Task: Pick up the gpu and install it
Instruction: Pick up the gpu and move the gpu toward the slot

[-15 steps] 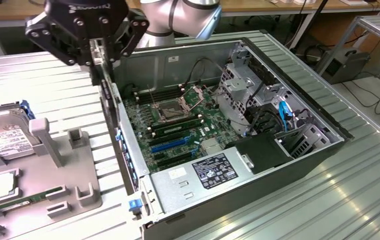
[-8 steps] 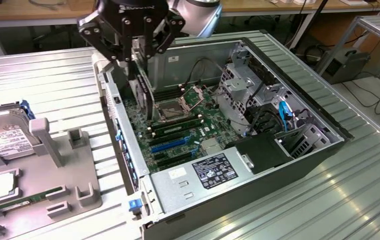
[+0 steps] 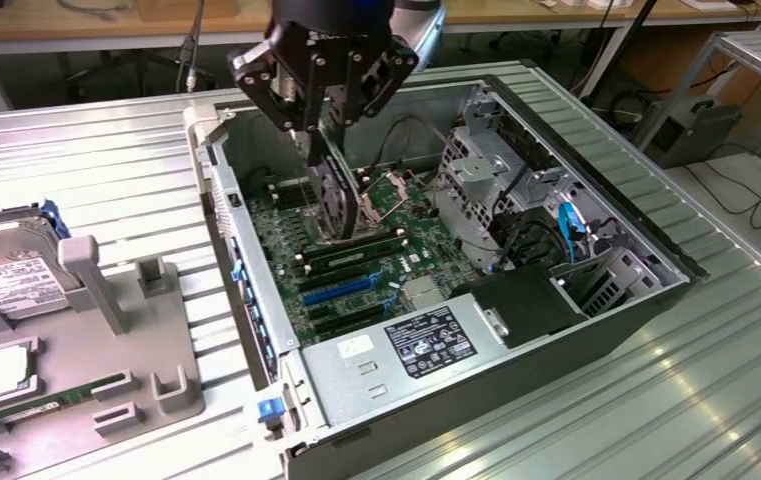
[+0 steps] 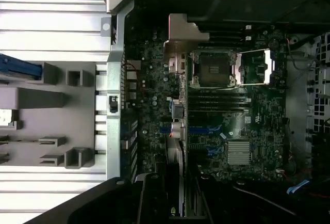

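Bright, even light falls from above in the exterior view. The ribbed counter (image 3: 700, 380) shines, with white glare streaks toward the exterior view's right. The walls of the case (image 3: 527, 360) shade the board (image 3: 353, 270) inside. The hand (image 3: 323, 150) and the gpu (image 3: 337, 200) it grips show as dark shapes.

The wrist view is dim inside the case, and its far wall sinks into black. The counter strips wash out almost to white. The socket frame (image 4: 252, 66) and a small heatsink (image 4: 238, 152) catch glints.
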Tool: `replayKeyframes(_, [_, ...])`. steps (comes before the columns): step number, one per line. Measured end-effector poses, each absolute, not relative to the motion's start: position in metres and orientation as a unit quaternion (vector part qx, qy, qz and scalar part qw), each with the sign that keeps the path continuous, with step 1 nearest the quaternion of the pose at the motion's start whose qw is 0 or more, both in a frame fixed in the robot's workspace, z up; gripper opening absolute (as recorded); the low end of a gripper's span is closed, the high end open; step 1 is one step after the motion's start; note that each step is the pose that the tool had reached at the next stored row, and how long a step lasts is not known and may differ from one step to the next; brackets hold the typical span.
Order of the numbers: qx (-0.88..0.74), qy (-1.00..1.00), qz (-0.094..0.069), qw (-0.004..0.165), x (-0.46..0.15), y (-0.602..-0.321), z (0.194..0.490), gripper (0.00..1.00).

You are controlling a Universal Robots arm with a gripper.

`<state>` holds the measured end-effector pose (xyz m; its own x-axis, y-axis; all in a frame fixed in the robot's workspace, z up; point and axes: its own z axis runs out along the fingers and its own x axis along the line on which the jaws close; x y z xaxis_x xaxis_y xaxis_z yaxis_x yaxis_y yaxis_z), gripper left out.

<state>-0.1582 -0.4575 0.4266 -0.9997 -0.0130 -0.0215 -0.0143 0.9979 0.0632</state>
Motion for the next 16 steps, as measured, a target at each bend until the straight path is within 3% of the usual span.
replayKeyframes(12, [-0.007, 1.0, 0.025, 0.007, -0.078, -0.454, 0.396, 0.26])
replayKeyframes(16, [-0.006, 1.0, 0.023, -0.011, -0.058, -0.454, 0.393, 0.26])
